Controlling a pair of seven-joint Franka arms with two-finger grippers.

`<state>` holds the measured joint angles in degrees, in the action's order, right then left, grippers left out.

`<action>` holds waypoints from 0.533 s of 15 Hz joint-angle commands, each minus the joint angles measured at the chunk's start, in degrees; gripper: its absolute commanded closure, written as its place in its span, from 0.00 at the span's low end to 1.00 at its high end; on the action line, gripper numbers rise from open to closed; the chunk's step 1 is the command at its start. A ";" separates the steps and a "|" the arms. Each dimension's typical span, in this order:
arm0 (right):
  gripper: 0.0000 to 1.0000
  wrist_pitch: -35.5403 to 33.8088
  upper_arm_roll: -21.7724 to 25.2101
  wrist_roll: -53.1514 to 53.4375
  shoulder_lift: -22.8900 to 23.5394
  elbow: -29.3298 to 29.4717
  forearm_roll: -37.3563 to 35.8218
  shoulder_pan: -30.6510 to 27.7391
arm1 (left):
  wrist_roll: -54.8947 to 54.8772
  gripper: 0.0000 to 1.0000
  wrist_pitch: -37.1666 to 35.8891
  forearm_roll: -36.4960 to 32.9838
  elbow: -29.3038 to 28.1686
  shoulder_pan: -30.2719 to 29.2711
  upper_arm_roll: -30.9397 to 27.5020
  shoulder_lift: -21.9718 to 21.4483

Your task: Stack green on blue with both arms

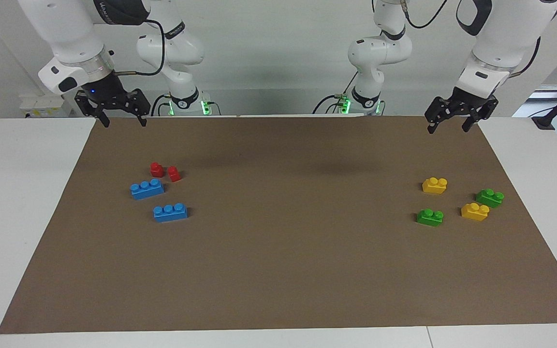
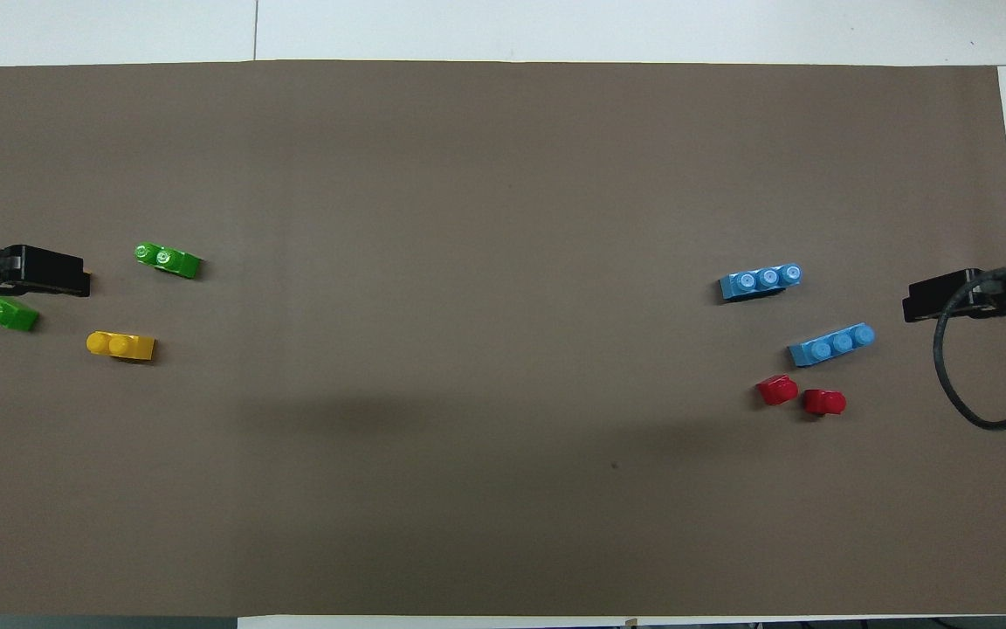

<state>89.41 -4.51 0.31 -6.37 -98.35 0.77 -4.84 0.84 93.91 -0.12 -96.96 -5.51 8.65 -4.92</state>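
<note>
Two green bricks (image 1: 430, 217) (image 1: 490, 197) lie on the brown mat (image 1: 278, 280) toward the left arm's end, apart from each other. In the overhead view one green brick (image 2: 168, 259) is in full view and the other (image 2: 3, 313) is partly covered by my raised left gripper (image 2: 66, 273). Two blue bricks (image 1: 147, 188) (image 1: 170, 212) lie toward the right arm's end and also show in the overhead view (image 2: 761, 281) (image 2: 831, 344). My left gripper (image 1: 447, 129) and right gripper (image 1: 124, 123) hang open and empty over the mat's left and right ends.
Two yellow bricks (image 1: 434, 185) (image 1: 475, 211) lie among the green ones; only one (image 2: 121, 346) shows in the overhead view. Two small red bricks (image 1: 156, 169) (image 1: 174, 173) sit just nearer the robots than the blue ones. White table (image 1: 17, 193) surrounds the mat.
</note>
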 commanded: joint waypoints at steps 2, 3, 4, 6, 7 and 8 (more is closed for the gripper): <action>0.00 -0.82 -0.32 -0.13 -1.19 -1.14 -0.59 -0.43 | -0.84 0.00 -0.49 1.00 0.37 0.15 -0.47 -0.53; 0.00 -0.82 -0.32 -0.13 -1.19 -1.14 -0.59 -0.60 | -0.76 0.00 -0.49 1.00 0.37 0.15 -0.47 -0.53; 0.00 -0.64 -0.32 0.04 -1.19 -1.23 -0.42 -0.78 | -0.76 0.00 -0.49 1.00 0.37 0.15 -0.47 -0.62; 0.00 0.32 -0.23 4.41 -0.93 -1.32 0.11 -1.04 | -0.84 0.00 -0.49 1.00 0.37 0.15 -0.47 -0.62; 0.00 1.72 -0.23 7.75 -0.49 -1.32 0.72 -1.04 | -0.84 0.00 -0.49 1.00 0.28 0.15 -0.47 -0.62; 0.00 2.86 -0.23 11.61 0.56 -1.23 1.77 -1.04 | -0.84 0.00 -0.49 1.00 0.28 0.15 -0.47 -0.71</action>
<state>90.04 -4.31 6.28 -6.30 -98.53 1.04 -5.07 0.84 93.91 -0.12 -96.96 -5.51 8.65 -4.94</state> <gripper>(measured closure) 0.000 0.000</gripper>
